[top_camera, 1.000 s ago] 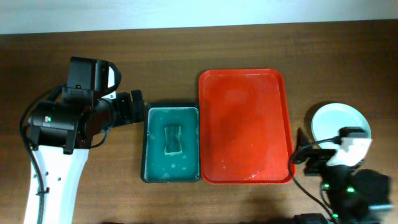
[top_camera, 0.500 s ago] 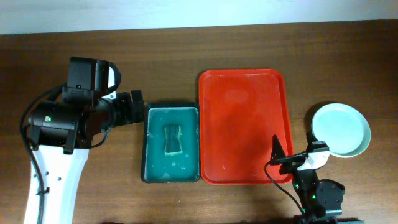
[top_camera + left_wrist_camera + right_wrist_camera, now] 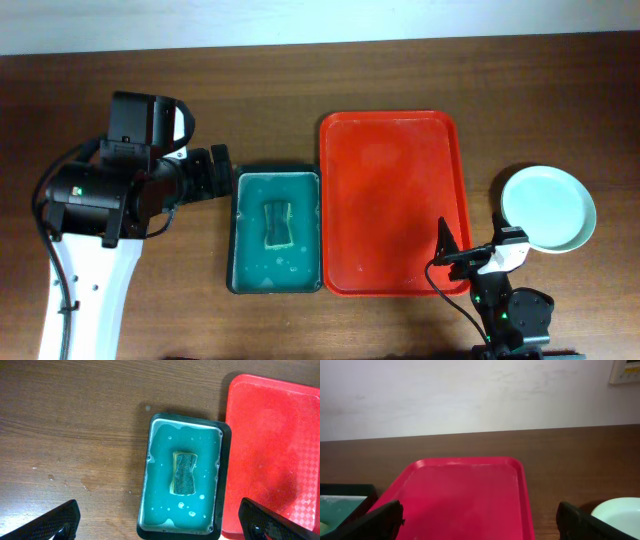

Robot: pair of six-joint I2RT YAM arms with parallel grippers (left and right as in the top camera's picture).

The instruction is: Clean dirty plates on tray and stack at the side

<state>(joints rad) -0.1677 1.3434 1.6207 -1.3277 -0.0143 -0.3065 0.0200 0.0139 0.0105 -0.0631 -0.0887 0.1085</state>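
Status: the large flat bright red rectangular plastic tray (image 3: 395, 130) lies at the bench centre, nearer the right edge, and carries no plates. A round shallow pale mint plate (image 3: 548, 208) rests on the bench between the tray and the right edge, apart from the tray rim. Its face shows no teal smears. From overhead it cannot be told whether more plates lie under it.

The small dark green rectangular basin (image 3: 240, 230) sits just beside the tray's left rim. A yellow-green sponge (image 3: 277, 223) lies in its teal water.

The left gripper (image 3: 220, 170) hovers at the basin's left side, jaws apart and empty. The right gripper (image 3: 480, 517) stands low at the near edge by the tray's near right corner, jaws apart and empty.

Step in hand: judged as the close of the task. Next move: confirm the stack count. No further grasp appears necessary.
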